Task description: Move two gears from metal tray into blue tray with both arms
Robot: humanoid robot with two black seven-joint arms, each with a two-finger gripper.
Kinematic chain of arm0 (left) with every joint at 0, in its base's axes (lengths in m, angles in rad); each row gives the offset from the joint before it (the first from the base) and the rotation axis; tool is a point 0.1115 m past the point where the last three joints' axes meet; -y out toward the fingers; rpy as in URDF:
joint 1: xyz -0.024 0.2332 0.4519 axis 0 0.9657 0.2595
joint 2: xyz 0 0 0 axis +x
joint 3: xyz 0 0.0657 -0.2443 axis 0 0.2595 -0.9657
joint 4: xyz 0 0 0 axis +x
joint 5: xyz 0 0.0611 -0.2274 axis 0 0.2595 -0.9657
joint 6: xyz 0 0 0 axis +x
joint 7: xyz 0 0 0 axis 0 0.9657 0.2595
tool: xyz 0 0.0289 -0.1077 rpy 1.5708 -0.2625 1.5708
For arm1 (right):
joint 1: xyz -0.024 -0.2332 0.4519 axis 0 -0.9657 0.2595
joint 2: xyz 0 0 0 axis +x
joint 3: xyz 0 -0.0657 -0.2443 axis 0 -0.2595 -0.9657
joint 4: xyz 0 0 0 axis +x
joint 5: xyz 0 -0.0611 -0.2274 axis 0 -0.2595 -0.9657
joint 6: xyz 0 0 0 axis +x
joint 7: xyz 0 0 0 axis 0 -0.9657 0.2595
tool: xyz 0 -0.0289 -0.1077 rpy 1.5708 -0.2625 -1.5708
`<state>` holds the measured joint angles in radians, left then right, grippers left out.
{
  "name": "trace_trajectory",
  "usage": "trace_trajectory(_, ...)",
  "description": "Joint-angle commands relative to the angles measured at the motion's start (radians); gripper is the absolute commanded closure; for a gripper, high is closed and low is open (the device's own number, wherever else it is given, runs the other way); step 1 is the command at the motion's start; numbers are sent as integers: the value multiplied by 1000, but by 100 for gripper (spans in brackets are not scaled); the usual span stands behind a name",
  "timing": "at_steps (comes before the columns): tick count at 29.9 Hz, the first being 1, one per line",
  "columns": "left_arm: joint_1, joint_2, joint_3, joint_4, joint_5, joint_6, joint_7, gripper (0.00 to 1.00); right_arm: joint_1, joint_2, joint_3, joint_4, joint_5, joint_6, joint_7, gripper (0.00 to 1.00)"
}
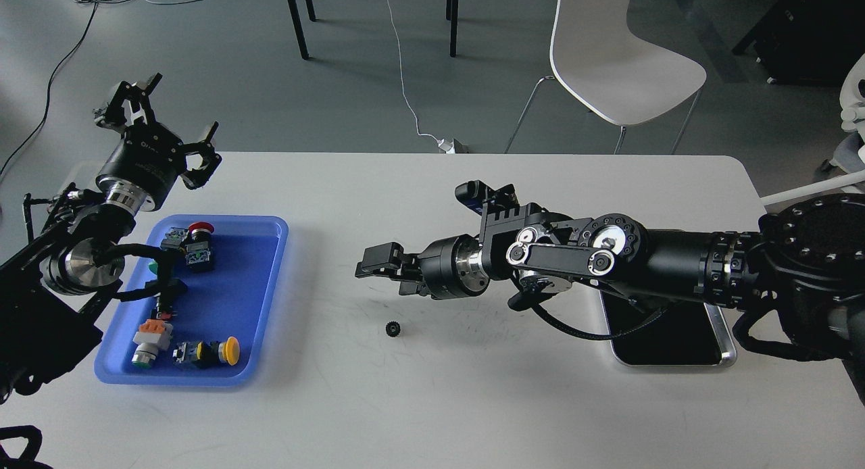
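Black, one gear (390, 329) lies on the table (473, 401); left claw (165, 117) spread, right claw's state unclear.

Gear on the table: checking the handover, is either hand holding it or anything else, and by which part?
Nothing visibly held. The gear lies loose on the table; left hand is open and empty; right hand unclear.

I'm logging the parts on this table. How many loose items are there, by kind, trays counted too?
Gears: 1, on the bare table
Push-button switches: 4 clearly seen in the blue tray: red cap, yellow cap, orange-and-white body, green cap; more may hide behind the left arm
Trays: 2, blue and metal tray
Total: 7
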<state>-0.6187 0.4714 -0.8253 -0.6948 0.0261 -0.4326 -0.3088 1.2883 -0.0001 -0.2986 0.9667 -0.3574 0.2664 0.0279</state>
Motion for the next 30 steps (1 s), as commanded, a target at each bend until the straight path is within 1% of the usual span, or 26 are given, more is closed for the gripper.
trace_trajectory(1,2,19,2,-5,0,0,0,1,13,0,51,40,0,7,3,14)
trace_trajectory(6,8,55,11,-6,1,-2,0,1,2,-230,202,79,0,8,10,14)
trace_trajectory(10,10,85,17,-41,14,0,4,1,-43,-429,286,138,0,8,20,14)
trace_trajectory(13,10,110,17,-93,55,3,7,1,-116,-569,393,170,0,8,24,14)
trace_trajectory(16,14,134,18,-190,124,40,11,1,-216,-665,516,191,0,11,27,13)
trace_trajectory(18,23,154,26,-273,196,63,11,1,-286,-708,602,193,0,13,30,13)
trace_trajectory(20,42,180,54,-363,276,89,11,1,-352,-739,685,193,0,14,43,11)
trace_trajectory(26,114,292,150,-701,518,175,13,1,-544,-764,881,176,11,34,128,11)
trace_trajectory(28,126,315,187,-771,627,204,13,1,-592,-764,918,172,52,36,153,10)
trace_trajectory(30,134,334,231,-810,768,241,13,1,-624,-758,941,153,130,39,173,8)
